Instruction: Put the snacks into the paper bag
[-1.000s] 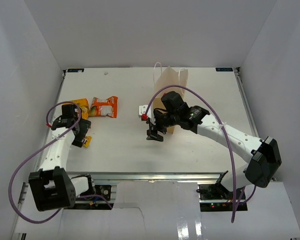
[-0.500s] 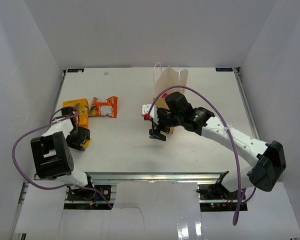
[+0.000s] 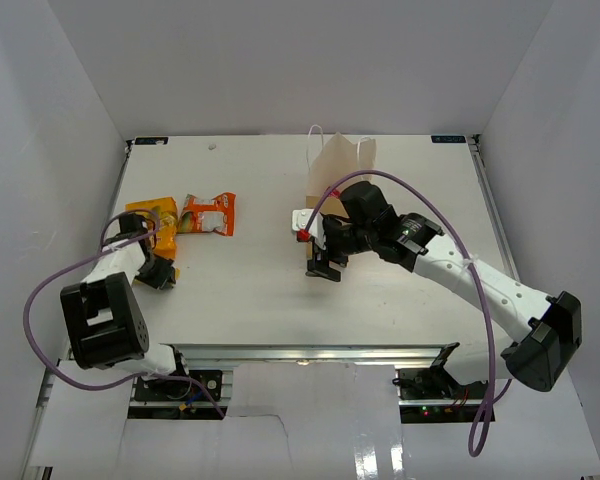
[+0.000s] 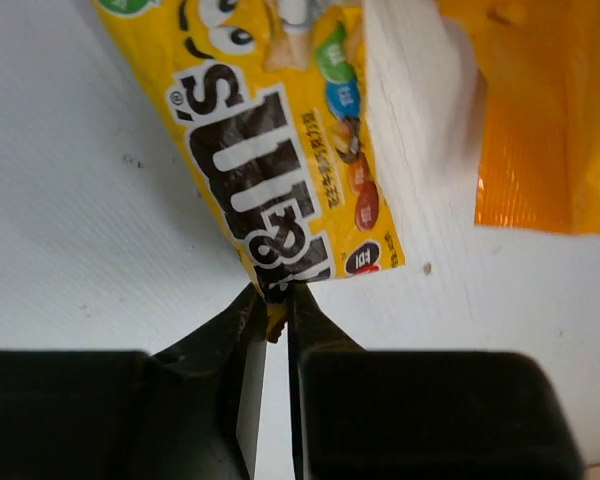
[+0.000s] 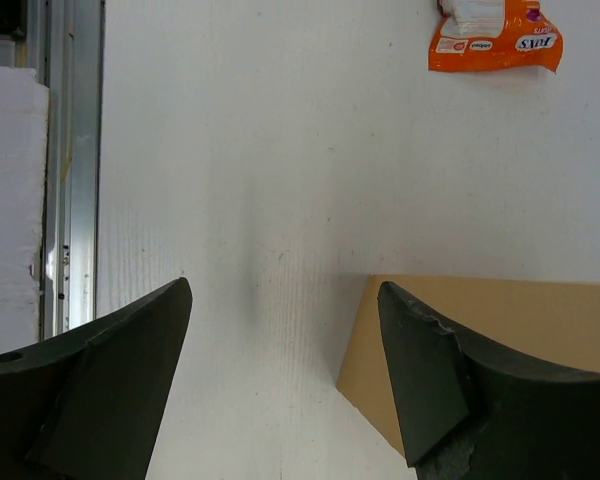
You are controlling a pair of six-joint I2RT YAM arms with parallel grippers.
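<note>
Top view: see paper bag standing upright at 12 o'clock on the table, handles up. Right gripper hanging just off its 6 o'clock side, near the bag but not in it. Two packets lying flat at 9–10 o'clock, side by side: orange-yellow packet outermost, orange packet just at its 3 o'clock. Left gripper down low at 6 o'clock of those two; can't read its jaws from here. Left wrist view: left gripper pinched tight on the bottom edge of a yellow packet, fingers nearly meeting with only foil between; packet running up toward 11 o'clock against the white table. Orange foil at 2 o'clock, apart from the yellow one; can't tell which packet. Right wrist view: right gripper spread wide, holding nothing, only bare table between the fingers. Tan bag wall at 4 o'clock, partly behind the right-hand finger. Orange packet at 1 o'clock, well apart from the bag. Metal rail along 9 o'clock.
</note>
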